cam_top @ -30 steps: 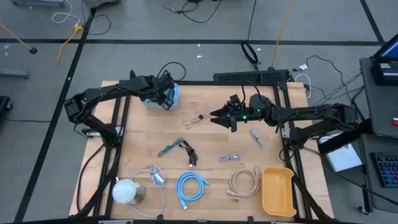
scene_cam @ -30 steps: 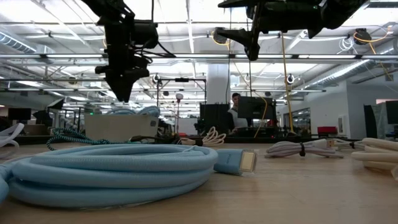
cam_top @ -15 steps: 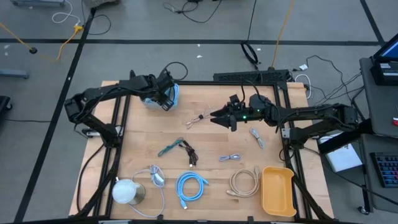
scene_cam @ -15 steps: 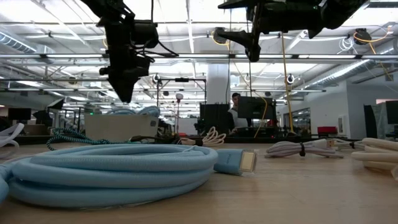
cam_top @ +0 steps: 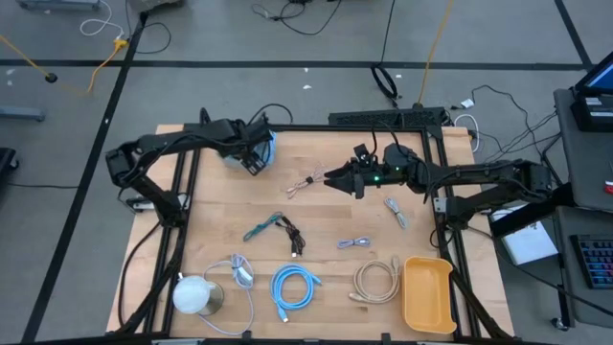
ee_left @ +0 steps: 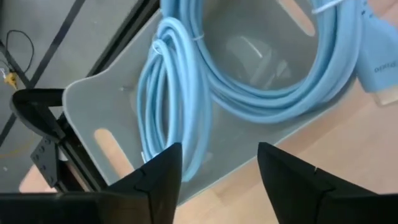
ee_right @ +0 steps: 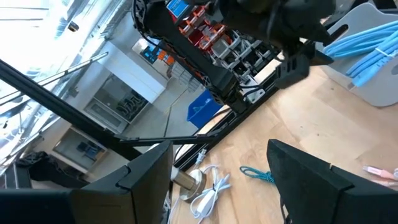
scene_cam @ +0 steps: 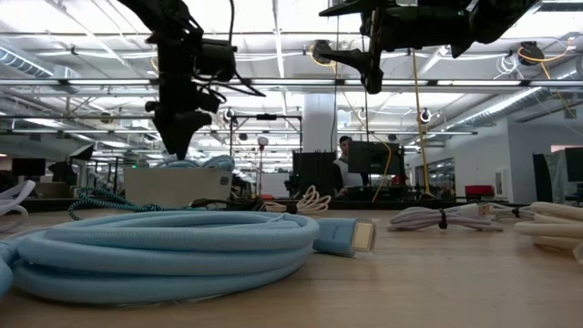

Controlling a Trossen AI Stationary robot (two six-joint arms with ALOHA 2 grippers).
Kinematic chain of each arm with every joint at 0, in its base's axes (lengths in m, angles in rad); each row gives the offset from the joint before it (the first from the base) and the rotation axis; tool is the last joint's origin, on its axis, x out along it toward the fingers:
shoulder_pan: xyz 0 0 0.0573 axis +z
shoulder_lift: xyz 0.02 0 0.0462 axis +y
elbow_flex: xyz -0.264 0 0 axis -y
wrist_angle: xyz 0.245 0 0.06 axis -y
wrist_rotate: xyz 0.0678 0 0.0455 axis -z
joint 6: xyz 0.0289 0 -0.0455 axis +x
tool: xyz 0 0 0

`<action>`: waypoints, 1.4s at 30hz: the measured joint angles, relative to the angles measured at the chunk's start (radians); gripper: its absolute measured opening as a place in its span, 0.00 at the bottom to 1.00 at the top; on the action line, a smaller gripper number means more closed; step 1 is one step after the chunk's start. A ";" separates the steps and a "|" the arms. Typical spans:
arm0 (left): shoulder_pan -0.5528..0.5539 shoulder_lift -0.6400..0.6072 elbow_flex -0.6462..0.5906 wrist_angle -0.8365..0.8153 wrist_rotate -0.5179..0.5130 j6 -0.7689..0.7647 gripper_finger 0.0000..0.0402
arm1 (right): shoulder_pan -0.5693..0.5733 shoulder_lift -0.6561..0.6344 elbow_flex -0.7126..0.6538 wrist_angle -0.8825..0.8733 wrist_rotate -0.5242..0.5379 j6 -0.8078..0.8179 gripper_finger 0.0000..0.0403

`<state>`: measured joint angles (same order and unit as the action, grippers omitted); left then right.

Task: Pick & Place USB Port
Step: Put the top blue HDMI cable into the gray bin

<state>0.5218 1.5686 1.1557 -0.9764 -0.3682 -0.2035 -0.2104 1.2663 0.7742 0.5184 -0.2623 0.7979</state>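
- The light-blue cable (ee_left: 186,106) lies coiled in a pale grey tray (ee_left: 112,106) at the far left corner of the wooden table (cam_top: 326,220); its flat connector end (ee_left: 379,59) hangs past the tray's rim over the wood.
- The left gripper (ee_left: 217,171) hangs just above that tray, pointing down into it, fingers spread with nothing between them; the blue coil lies below the gap, free of both fingers.
- From above, the left gripper (cam_top: 257,153) sits at the tray, its arm reaching in from the table's left edge, elbow bent outside the frame rail.
- The right gripper (cam_top: 330,179) is held over the table's middle, well above the wood, its arm stretched in level from the right side; fingers wide, gripping nothing.
- A small pale cable (cam_top: 305,183) lies on the wood just beside the right gripper's tips.
- In the overhead view the left wrist hides much of the tray.
- The low view cuts off both arms at the top.
- The connector carries faint lettering, too small to read.
- A second blue coil (cam_top: 292,287) lies near the front edge, a yellow bin (cam_top: 428,297) at the front right.
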 joint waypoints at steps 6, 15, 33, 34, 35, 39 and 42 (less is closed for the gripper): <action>-0.034 0.037 0.000 0.009 -0.104 0.000 0.57 | 0.000 0.000 0.000 0.000 0.000 0.002 0.63; 0.000 0.092 0.000 0.029 -0.128 0.021 0.57 | 0.000 0.000 0.000 0.013 0.002 0.002 0.63; 0.045 0.140 0.000 0.057 -0.111 -0.018 0.04 | 0.000 -0.001 0.000 0.044 0.001 0.008 0.63; 0.048 0.136 0.000 0.057 -0.107 -0.034 0.05 | 0.000 -0.001 0.000 0.045 0.000 0.007 0.63; 0.051 0.132 0.000 0.060 -0.102 -0.054 0.06 | 0.000 -0.001 0.000 0.046 0.000 0.006 0.63; 0.058 0.126 0.000 0.091 -0.071 -0.146 0.12 | 0.000 -0.001 0.000 0.046 0.000 0.002 0.63; 0.061 0.097 0.000 0.136 -0.038 -0.184 0.10 | 0.000 -0.001 0.000 0.046 0.000 0.002 0.63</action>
<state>0.5828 1.6653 1.1557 -0.8404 -0.4063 -0.3873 -0.2104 1.2655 0.7746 0.5640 -0.2623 0.8001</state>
